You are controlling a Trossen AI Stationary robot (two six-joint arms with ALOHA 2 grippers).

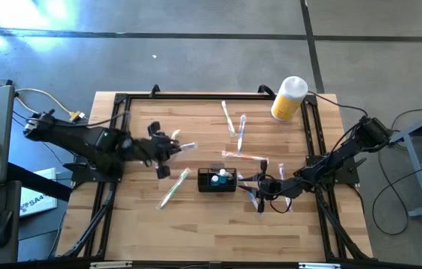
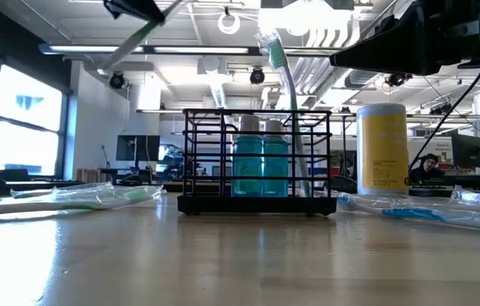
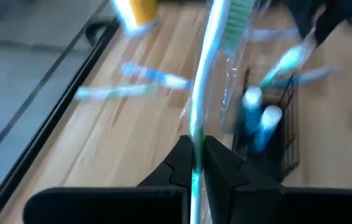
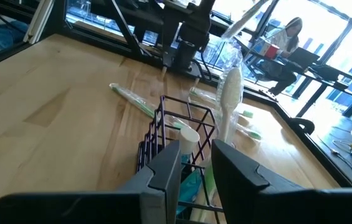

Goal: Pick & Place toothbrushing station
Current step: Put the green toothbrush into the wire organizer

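Observation:
The toothbrushing station (image 1: 216, 180), a black wire caddy, stands on the wooden table with two blue bottles (image 2: 261, 166) and one wrapped toothbrush (image 2: 284, 93) upright in it. My left gripper (image 1: 169, 146) hangs above the table to the caddy's left, shut on a green wrapped toothbrush (image 3: 210, 74). My right gripper (image 4: 195, 152) is at the caddy's right end, a little above it, with its fingers apart. The standing toothbrush's handle (image 4: 210, 177) shows in the gap; I cannot tell whether a finger touches it. My left gripper pinches the green toothbrush's handle (image 3: 195, 155) between its two fingers, partway along, so that some handle sticks out behind them. The bristle end (image 3: 238, 22) points away from the fingers toward the caddy. The brush is lifted clear of the table and slanted (image 2: 133, 41).
Loose wrapped toothbrushes lie on the table: one near the caddy's left (image 1: 173, 188), two toward the far edge (image 1: 233, 123), one just beyond the caddy (image 1: 244, 157). A yellow cylinder with a white cap (image 1: 289, 97) stands at the far right. A black frame (image 1: 121, 112) borders the table.

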